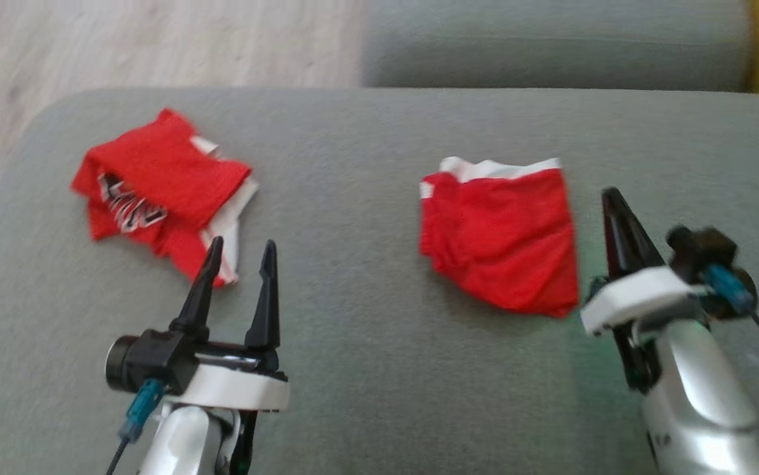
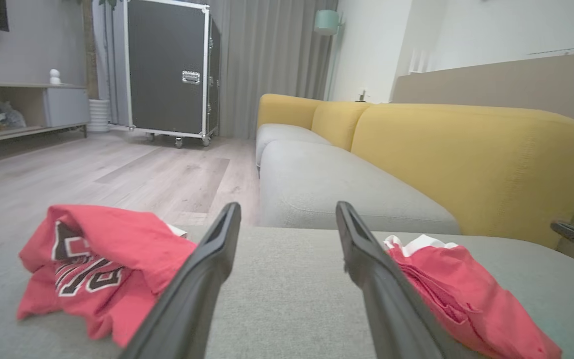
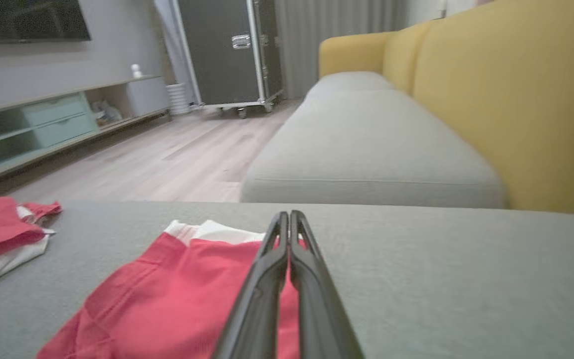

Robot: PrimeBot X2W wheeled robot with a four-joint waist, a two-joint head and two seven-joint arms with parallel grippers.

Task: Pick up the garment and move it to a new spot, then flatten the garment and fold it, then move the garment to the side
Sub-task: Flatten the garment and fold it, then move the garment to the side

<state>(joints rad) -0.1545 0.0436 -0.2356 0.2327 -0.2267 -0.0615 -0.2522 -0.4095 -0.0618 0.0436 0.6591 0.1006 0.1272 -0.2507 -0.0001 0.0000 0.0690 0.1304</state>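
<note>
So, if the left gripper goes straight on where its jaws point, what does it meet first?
Probably nothing but bare grey cushion: the left gripper aims between the crumpled jersey and the folded red garment. Its outer finger may brush the jersey's near corner; depth is unclear.

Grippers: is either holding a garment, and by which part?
Nothing held. Left gripper open, empty; right gripper shut on nothing, beside the folded red garment.

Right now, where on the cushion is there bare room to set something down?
Widest bare cushion lies between the jersey and the shorts, down to the front edge. The strip behind both is free too. Crowded: left gripper by the jersey, right gripper beside the shorts.
</note>
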